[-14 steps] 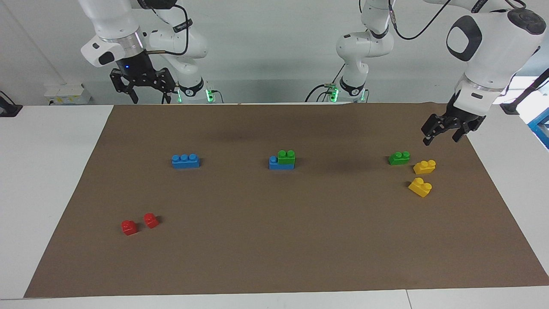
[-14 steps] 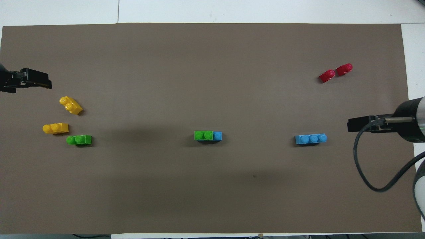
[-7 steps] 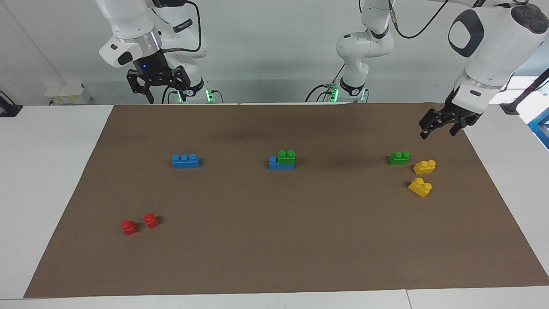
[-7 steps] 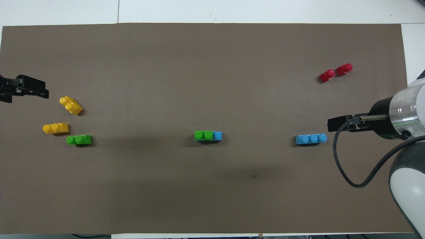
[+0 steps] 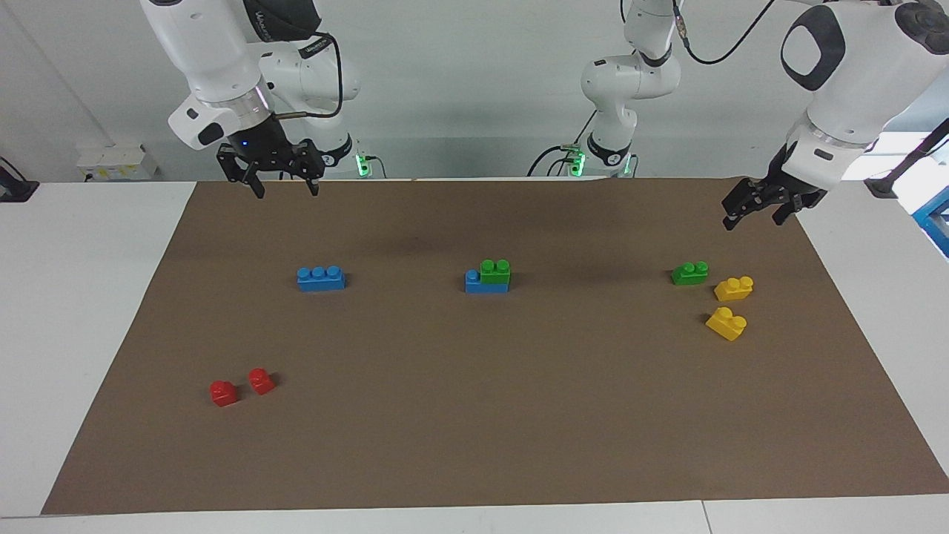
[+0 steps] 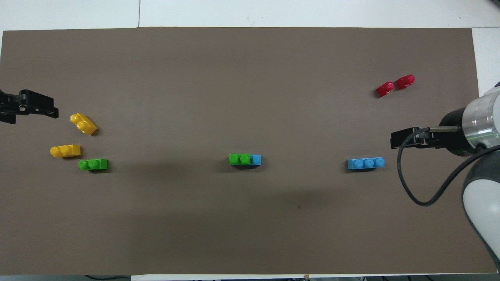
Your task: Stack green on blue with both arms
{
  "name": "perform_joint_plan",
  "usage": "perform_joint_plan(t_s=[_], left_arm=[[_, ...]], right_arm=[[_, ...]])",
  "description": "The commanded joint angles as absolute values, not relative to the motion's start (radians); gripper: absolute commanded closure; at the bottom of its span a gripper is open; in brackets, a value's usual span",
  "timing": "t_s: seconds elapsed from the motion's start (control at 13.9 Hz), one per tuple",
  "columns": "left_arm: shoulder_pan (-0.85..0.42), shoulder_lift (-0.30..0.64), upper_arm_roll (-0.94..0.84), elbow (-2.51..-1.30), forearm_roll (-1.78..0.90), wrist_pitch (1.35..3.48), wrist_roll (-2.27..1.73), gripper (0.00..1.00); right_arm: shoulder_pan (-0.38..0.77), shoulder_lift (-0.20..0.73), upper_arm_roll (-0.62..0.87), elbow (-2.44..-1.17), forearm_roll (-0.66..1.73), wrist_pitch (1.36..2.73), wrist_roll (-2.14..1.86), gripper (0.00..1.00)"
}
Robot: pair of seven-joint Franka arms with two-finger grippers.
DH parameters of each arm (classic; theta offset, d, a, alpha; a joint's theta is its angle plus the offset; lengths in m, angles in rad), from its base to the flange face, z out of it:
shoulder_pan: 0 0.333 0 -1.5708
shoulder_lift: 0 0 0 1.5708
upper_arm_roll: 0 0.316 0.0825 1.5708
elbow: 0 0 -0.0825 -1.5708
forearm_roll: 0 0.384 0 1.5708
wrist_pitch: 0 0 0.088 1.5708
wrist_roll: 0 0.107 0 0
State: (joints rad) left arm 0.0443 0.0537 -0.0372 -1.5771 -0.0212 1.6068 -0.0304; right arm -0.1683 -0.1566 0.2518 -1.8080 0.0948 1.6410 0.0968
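Progress looks like one of two stacks done: at the middle of the desk (image 5: 111,297) a stacked green brick (image 5: 494,271) sits on a blue brick (image 5: 485,285), leaving one blue stud uncovered. The loose green brick (image 5: 689,273) lies toward the left arm's end of the desk, just beside two yellow bricks (image 5: 730,305), the closer of which is a little farther from the robots. The free blue brick (image 5: 320,278) lies alone toward the right arm's end, well apart from two red blocks (image 5: 242,387) farther from the robots.

The left end effector (image 5: 764,204) hangs in the air over the mat's edge at the left arm's end, empty; its fingers are parted. The right end effector (image 5: 276,172) hangs over the mat toward the right arm's end, near the free blue brick, with its fingers spread apart and nothing between them.

By my reading, the step in hand is the approach to the second pair. Next, the left end effector would need to descend onto the loose green brick without nudging the adjacent yellow one, while the right end effector drops toward the free blue brick to steady or lift it. Stud alignment will be the delicate part.
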Motion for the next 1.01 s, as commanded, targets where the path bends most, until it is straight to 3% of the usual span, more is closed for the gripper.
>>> perform_joint_plan(t_s=[0.0, 0.36, 0.65, 0.93], left_arm=[[0.048, 0.049, -0.035, -1.565, -0.037, 1.582, -0.015, 0.00], [0.048, 0.049, -0.035, -1.566, -0.035, 1.589, -0.014, 0.00], [0.043, 0.049, -0.034, -1.566, -0.035, 1.595, -0.017, 0.00], [0.044, 0.049, -0.034, -1.566, -0.035, 1.598, -0.017, 0.00]], right_arm=[[-0.179, -0.155, 0.261, -1.807, 0.087, 1.674, 0.113, 0.01], [-0.176, -0.149, 0.252, -1.798, 0.104, 1.660, 0.107, 0.01], [0.064, -0.114, -0.029, -1.755, 0.078, 1.658, 0.106, 0.01], [0.064, -0.057, -0.028, -1.685, 0.057, 1.628, 0.104, 0.01]])
